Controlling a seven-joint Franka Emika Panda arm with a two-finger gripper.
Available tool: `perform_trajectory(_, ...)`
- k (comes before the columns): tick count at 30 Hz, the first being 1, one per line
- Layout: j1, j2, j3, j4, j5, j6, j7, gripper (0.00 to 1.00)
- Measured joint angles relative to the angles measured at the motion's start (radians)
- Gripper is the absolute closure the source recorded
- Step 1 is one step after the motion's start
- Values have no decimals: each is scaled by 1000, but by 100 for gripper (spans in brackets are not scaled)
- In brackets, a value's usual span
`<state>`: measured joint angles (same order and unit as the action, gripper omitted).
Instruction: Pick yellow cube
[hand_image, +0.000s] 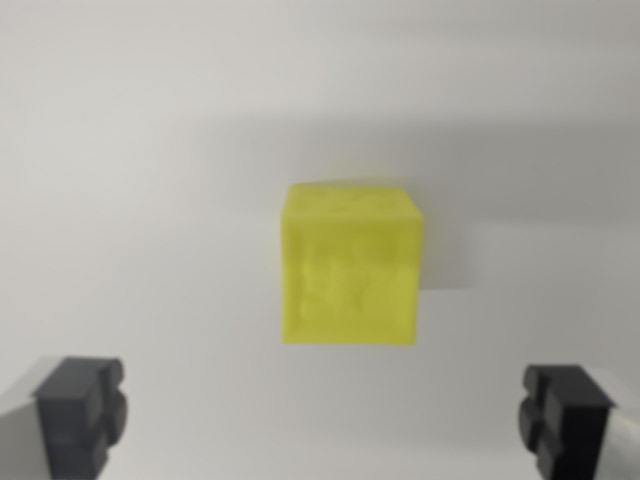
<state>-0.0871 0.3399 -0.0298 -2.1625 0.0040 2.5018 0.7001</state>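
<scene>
between and ahead of the wide-open, empty jaws sits the yellow cube (350, 265), touching neither.

I see my gripper (325, 415) with its jaws spread wide, one dark fingertip (80, 410) at the wrist view's lower left, the other at lower right, nothing between them.
</scene>
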Motion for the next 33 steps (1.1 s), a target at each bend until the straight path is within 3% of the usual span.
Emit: perform_trajectory(33, -15, 141, 0, -16, 24, 156, -80, 0)
